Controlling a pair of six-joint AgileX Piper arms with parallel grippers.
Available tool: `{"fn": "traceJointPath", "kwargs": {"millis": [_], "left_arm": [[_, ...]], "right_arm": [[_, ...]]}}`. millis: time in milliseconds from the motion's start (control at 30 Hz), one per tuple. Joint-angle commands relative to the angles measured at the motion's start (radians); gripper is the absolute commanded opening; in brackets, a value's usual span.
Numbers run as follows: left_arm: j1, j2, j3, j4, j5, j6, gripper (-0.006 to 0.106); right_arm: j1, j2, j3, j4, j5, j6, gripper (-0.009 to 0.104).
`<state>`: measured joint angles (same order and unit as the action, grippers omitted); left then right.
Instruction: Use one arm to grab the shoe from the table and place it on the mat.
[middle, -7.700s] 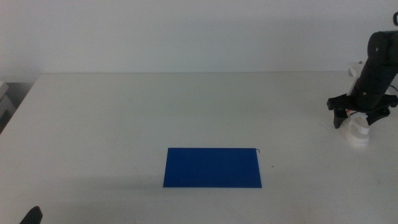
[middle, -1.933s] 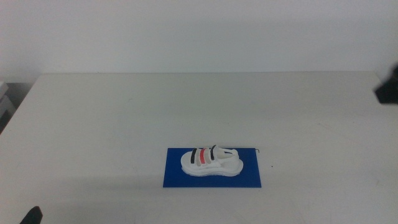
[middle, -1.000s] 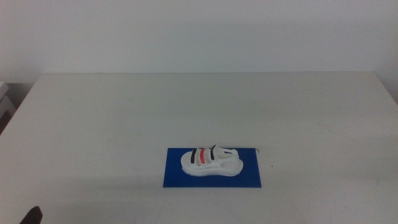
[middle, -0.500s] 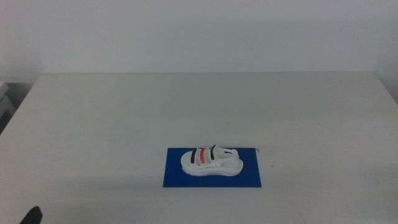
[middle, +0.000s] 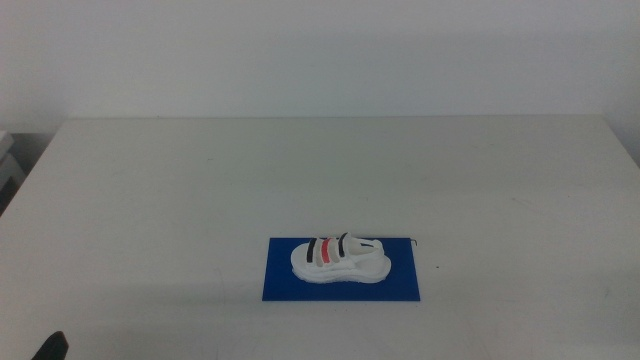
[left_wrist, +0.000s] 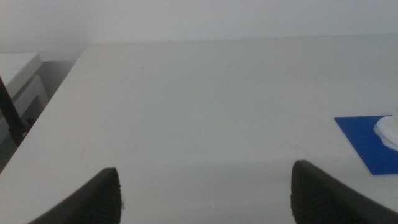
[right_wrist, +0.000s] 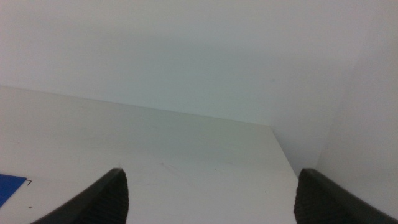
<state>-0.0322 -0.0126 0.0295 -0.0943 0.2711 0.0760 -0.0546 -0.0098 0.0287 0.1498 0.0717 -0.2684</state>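
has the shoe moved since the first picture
Yes. The small white sandal with black and red straps lay near the white table's right edge; now it rests on the flat dark blue mat, leftward and nearer the camera.

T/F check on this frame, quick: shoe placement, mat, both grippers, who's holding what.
1. The shoe lies on the mat. True.
2. The shoe hangs over the mat's edge onto the table. False: in the middle view it sits wholly inside the blue rectangle.
3. The right gripper is shut on the shoe. False: its jaws stand wide apart with nothing between them, and it is out of the middle view.
4. The left gripper is open and holds nothing. True.
5. The shoe lies on its side. False: it rests on its sole, straps up.
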Motion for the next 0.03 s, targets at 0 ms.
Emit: {"fn": "traceJointPath", "kwargs": {"millis": [0], "left_arm": [[-0.004,-0.013,0.007,-0.008,-0.080,-0.004,0.094]], "right_arm": [[-0.006,0.003,0.005,-0.010,-0.072,-0.009,0.092]]}}
